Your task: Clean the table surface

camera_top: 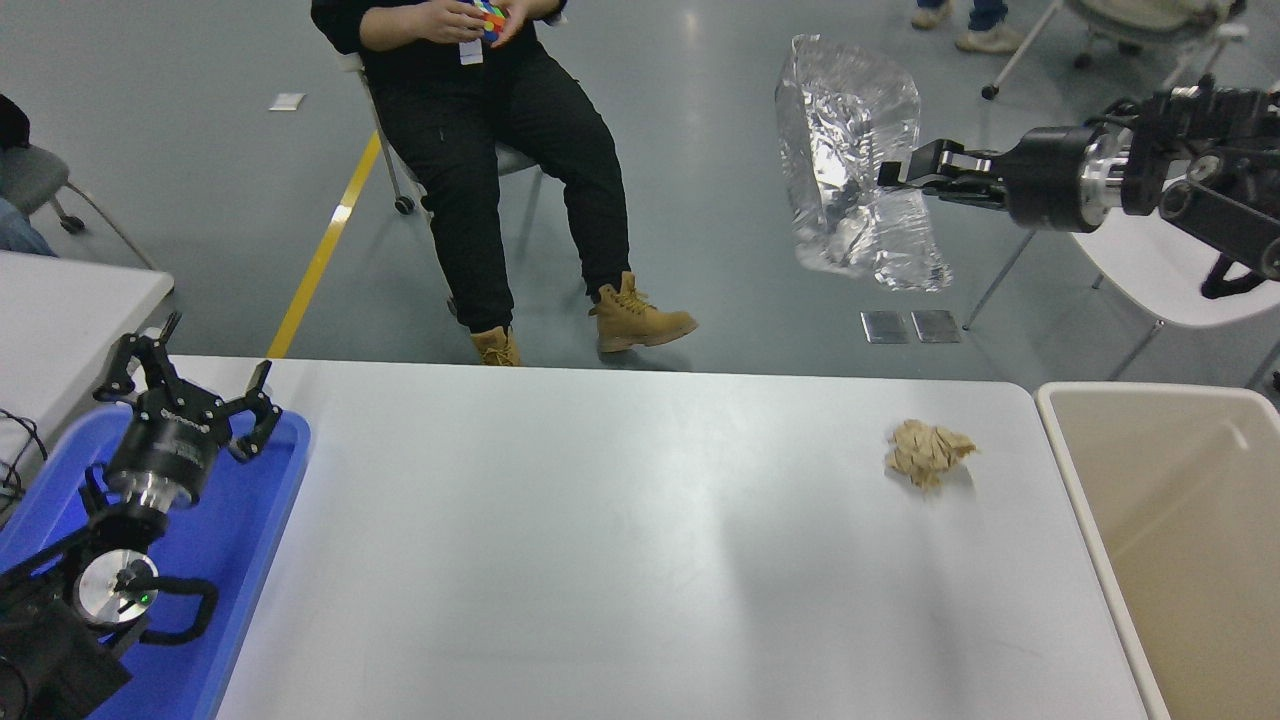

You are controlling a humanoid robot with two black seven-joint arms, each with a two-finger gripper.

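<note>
The white table surface (620, 560) fills the lower middle of the head view. A crumpled brown paper ball (927, 452) lies on it near the right end. My right gripper (893, 171) is shut on the rim of a crumpled silver foil tray (855, 165) and holds it high in the air, beyond the table's far edge at the upper right. My left gripper (190, 385) is open and parked at the lower left, above a blue tray (245, 540).
A beige bin (1180, 540) stands against the table's right end. A person sits on a chair at the far side, hands on a coloured cube (490, 18). A smaller white table (70, 300) is at the left edge, a white chair (1150, 270) at the right.
</note>
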